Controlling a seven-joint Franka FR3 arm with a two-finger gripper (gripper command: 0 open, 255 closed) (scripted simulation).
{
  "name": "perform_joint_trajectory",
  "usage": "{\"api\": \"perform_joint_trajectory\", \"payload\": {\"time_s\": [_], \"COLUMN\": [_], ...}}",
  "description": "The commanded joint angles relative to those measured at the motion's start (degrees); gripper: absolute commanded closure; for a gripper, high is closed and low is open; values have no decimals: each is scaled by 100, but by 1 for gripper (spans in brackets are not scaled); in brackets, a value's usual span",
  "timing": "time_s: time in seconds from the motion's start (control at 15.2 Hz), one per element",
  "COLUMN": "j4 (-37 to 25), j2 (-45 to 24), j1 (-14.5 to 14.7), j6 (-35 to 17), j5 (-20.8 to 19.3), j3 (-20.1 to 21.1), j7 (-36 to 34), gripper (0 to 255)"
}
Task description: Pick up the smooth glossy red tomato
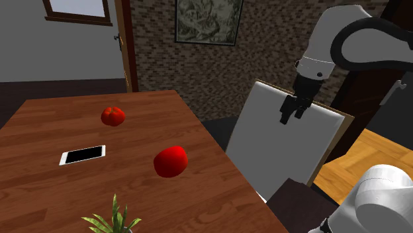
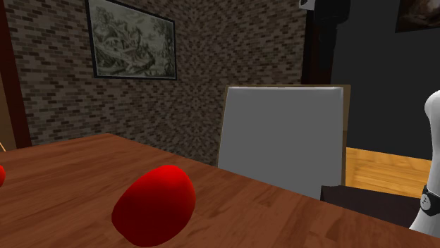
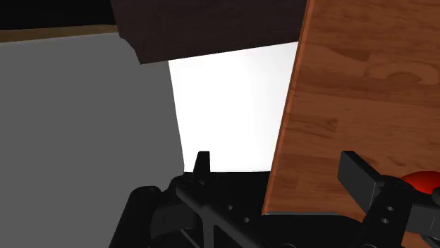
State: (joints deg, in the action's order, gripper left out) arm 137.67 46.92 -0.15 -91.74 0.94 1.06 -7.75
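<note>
Tomato [image 1: 170, 161]: smooth, on table [image 1: 59, 122], well to the shoulder view's left of gripper [image 1: 292, 114] and nearer. Gripper: over chair [image 1: 278, 155], fingers apart, empty.

We count two red tomatoes on one table [image 1: 198, 198]: the smooth tomato [image 1: 171, 161] nearer, the ribbed tomato [image 1: 113, 116] farther and left. We also count one phone [image 1: 83, 155], one plant [image 1: 114, 220], one chair [image 1: 284, 142], two framed pictures [image 1: 208, 20]
</note>
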Motion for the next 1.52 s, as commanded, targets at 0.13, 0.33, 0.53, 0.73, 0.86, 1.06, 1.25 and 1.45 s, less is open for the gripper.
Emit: {"api": "perform_joint_trajectory", "payload": {"time_s": [0.13, 0.33, 0.53, 0.73, 0.86, 1.06, 1.25, 1.45], "j4": [281, 659, 968, 1188, 1273, 1289, 1151, 864], "j2": [-101, -321, -632, -1036, -1357, -1904, -2519, -3182], "j1": [49, 162, 337, 601, 836, 1278, 1780, 2229], "j6": [-461, -1176, -1912, -2645, -3113, -3733, -4165, -4308], "j5": [328, 855, 1451, 2146, 2688, 3654, 4830, 6154], "j3": [-140, -335, -522, -719, -866, -1123, -1407, -1659], "j7": [-21, 10, 132, 369, 609, 1122, 1836, 2684], "gripper": [0, 0, 0, 0, 0, 0, 0, 0]}}
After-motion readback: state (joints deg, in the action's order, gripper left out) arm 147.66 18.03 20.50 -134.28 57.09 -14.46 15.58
